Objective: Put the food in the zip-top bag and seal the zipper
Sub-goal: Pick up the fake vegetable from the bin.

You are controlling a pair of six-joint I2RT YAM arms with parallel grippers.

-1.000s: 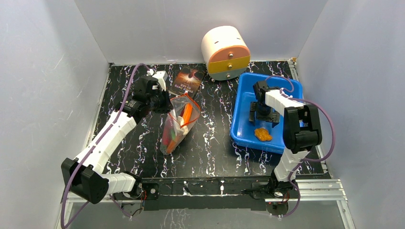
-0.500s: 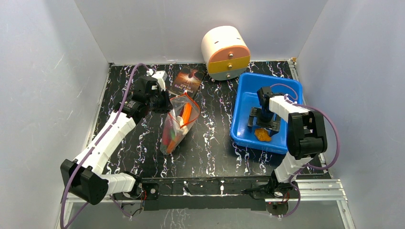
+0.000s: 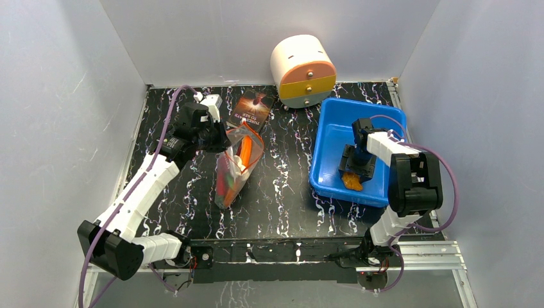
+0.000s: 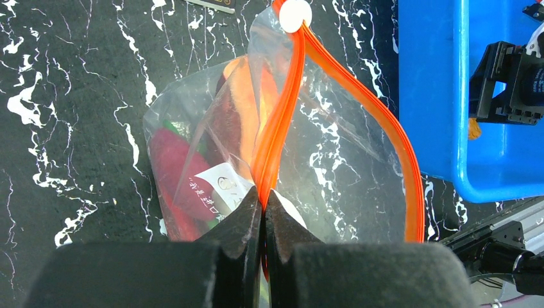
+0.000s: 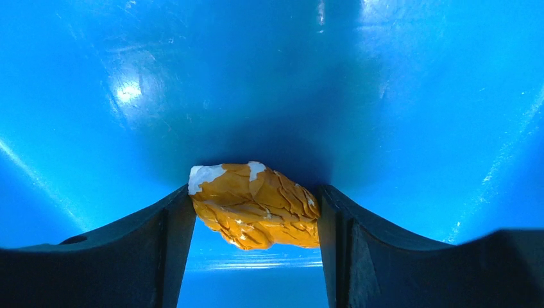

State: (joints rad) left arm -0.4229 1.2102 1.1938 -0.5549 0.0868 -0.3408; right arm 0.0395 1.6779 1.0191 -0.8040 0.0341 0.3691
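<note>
1. Holding its place on the black marbled table (image 3: 282, 199), the blue bin (image 3: 324, 138) had not shifted over the last second; all the change there was inside it.
2. The zip-top bag (image 3: 234, 173) stood left of the bin, well apart from it. It had been drawn narrower and more upright than a second before, with red, orange and white food already showing through its clear wall.
3. The left hand (image 4: 263, 199) was pinched shut on the bag's rim at the zipper. It had pulled slightly toward the table's left side, so the mouth gaped on the side facing the bin.
4. The right hand (image 3: 357, 170) had travelled from the bin's middle toward its near wall, spreading wide on the way and then closing in. Its fingers now pressed against both flanks of the one piece there.
5. The orange-brown food piece (image 5: 256, 205) lay on the bin floor between those fingers, gripped but not yet lifted.
6. The zipper (image 4: 398, 141) ran in an open loop, unsealed. By my judgement the only food seen outside the bag had just been taken, leaving the carry, the drop and the sealing.
</note>
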